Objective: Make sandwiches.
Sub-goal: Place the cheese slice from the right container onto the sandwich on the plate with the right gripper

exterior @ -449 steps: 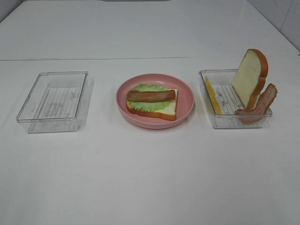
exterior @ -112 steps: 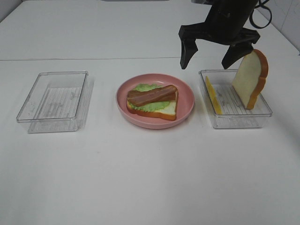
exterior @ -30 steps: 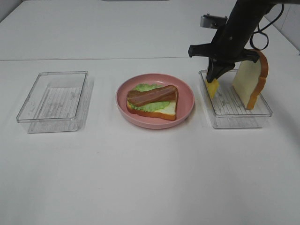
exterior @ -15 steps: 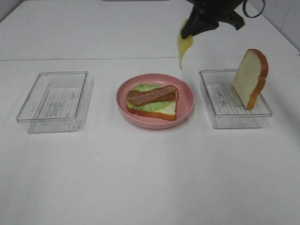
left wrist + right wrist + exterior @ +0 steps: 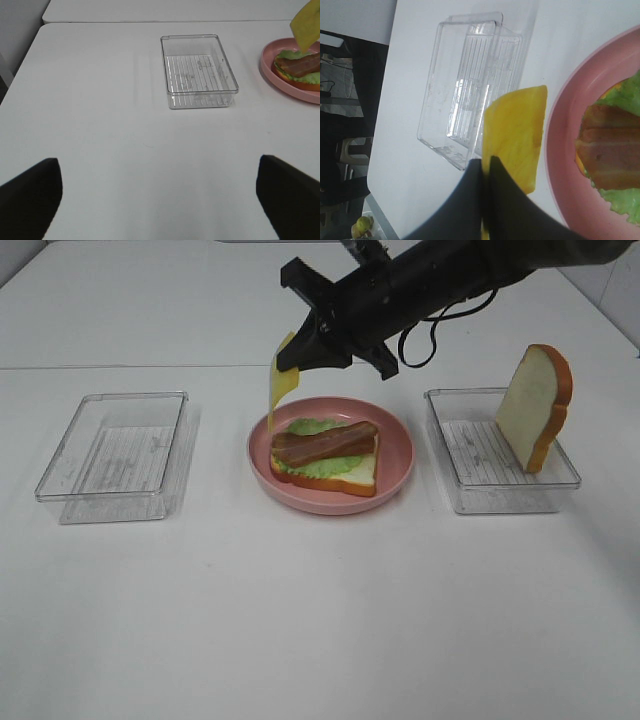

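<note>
The right arm (image 5: 450, 270) stretches in from the far right past the middle, its right tool (image 5: 292, 358) pinched tight on the top edge of a hanging yellow cheese slice (image 5: 279, 380), while the left tool (image 5: 156, 167) holds nothing, its fingers (image 5: 30, 195) spread wide.

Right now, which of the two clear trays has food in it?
The tray right of the pink plate: a bread slice stands leaning in it. The tray left of the plate holds nothing.
</note>
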Controlling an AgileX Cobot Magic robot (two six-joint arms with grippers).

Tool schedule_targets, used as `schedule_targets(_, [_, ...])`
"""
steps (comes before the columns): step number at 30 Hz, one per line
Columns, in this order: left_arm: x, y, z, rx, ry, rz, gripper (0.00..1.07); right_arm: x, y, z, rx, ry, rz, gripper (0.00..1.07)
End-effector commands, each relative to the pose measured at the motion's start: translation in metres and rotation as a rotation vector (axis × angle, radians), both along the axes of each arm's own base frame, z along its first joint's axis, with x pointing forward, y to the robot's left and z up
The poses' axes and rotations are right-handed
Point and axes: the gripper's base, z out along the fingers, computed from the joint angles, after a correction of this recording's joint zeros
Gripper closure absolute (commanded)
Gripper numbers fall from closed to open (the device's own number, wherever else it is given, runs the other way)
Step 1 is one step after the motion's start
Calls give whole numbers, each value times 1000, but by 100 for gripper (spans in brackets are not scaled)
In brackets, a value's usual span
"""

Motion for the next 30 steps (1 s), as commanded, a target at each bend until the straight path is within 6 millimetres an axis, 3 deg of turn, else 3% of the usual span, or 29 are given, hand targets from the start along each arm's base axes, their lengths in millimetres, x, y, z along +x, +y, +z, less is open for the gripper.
schedule_targets(1, [-2,0,-2,0,-16,-5,9,2,4,-14,0,10,-3,107])
schedule_targets(5, [-2,0,-2,0,-16,-5,9,6,6,-38,-27,40,-26,107])
schedule_targets(11, [-2,0,-2,0,-16,-5,9,9,-1,-53,-124,24,-20,107])
schedule_targets(22, [-2,0,-2,0,-16,-5,9,11,-19,-65,-367,12,-56,107])
schedule_targets(30, [-2,0,-2,0,-16,-5,9,12,-21,-66,-390,0,-62,107])
